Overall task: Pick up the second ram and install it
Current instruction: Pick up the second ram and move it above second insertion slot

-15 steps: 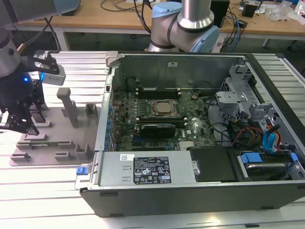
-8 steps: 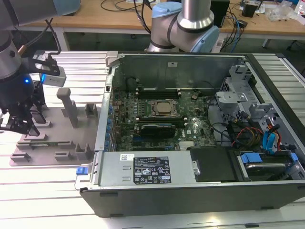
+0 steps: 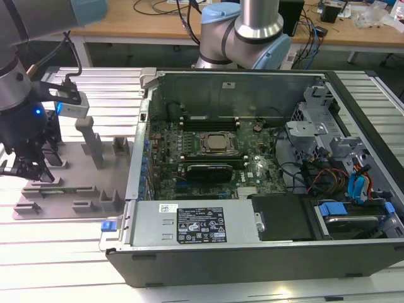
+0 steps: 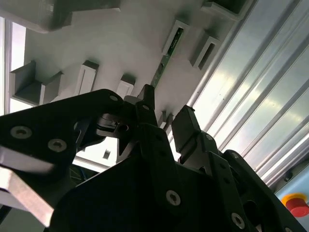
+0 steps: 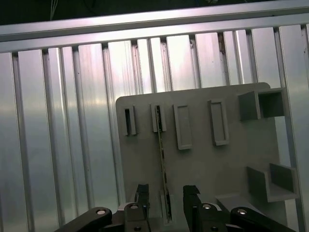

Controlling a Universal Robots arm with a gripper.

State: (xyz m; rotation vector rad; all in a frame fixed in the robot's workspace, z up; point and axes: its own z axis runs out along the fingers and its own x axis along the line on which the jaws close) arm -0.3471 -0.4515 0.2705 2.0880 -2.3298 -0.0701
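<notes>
At the exterior view's left, the arm [image 3: 14,76] hangs with its wrist upright, and the black gripper [image 3: 24,169] points straight down. The first wrist view shows its fingers [image 5: 143,194] spread apart.

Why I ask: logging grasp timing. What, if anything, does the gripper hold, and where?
Nothing yet. The open gripper is still above the second ram, which stands on edge in the grey holder, untouched by either finger.

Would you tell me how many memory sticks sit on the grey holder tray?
1: the second ram stands on edge in the grey tray, with the open gripper still above it. Others may be hidden.
</notes>
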